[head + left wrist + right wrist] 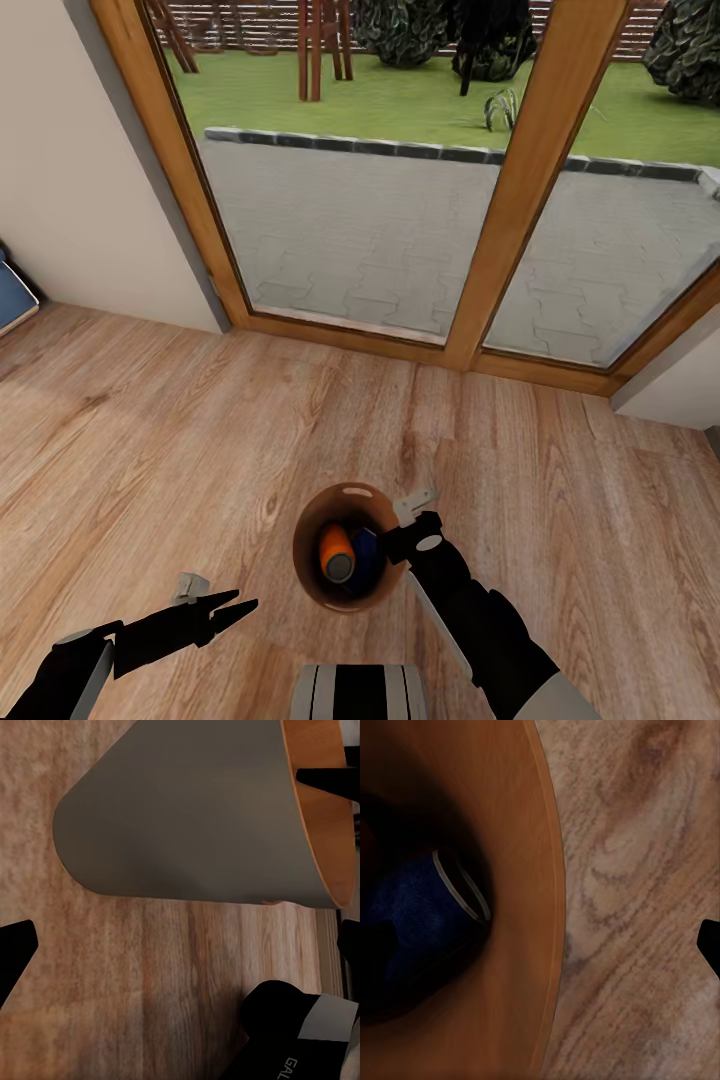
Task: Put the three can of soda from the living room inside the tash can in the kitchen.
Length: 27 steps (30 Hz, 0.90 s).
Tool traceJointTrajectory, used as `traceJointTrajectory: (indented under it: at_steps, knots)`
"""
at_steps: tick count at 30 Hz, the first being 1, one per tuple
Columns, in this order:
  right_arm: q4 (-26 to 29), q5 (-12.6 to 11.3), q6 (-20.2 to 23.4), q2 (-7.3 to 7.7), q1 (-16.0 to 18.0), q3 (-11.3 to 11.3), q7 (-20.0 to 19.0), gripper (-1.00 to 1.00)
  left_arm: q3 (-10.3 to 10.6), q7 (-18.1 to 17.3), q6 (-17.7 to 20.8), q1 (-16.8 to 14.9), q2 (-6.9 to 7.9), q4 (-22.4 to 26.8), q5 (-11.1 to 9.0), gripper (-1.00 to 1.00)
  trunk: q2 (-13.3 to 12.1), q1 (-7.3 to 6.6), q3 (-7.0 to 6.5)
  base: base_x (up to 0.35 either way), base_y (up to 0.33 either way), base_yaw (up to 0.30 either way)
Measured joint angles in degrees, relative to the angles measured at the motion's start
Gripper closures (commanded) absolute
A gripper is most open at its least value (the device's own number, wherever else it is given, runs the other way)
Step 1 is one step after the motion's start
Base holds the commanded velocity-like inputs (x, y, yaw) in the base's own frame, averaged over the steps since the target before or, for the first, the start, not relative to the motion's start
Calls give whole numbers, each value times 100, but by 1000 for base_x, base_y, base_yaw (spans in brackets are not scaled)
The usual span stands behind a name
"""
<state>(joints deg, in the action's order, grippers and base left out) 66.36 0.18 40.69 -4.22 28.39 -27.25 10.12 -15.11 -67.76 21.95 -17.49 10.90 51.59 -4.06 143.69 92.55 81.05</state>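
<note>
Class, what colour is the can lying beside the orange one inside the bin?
Dark blue can, clearest in the right wrist view.

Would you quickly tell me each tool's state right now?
Left tool: open, empty.
Right tool: at the bin's rim; open, not gripping it.

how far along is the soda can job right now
Not done yet: an orange can and a blue can lie inside the bin. In hand: the right gripper is at the bin's rim, open astride it, not gripping; the left gripper is open with nothing in it, beside the bin. Left: a third can isn't visible in the bin from here, and the bin is by the glass doors on wood floor, not in a kitchen.
</note>
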Motion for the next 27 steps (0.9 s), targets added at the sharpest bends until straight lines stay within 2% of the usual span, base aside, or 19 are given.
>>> traceJointTrajectory:
  at_steps: [3, 27]
  knots:
    - [0, 0, 0, 0, 0, 2, -1, -100, -1, 0, -1, 0, 0, 0, 0, -100, 0, 0, 0, 0, 0, 0]
    - [0, 1, -1, 0, 0, 0, -1, -100, -1, 0, -3, 0, 0, 4, -5, -100, -32, -62, -531, 0, 0, 0]
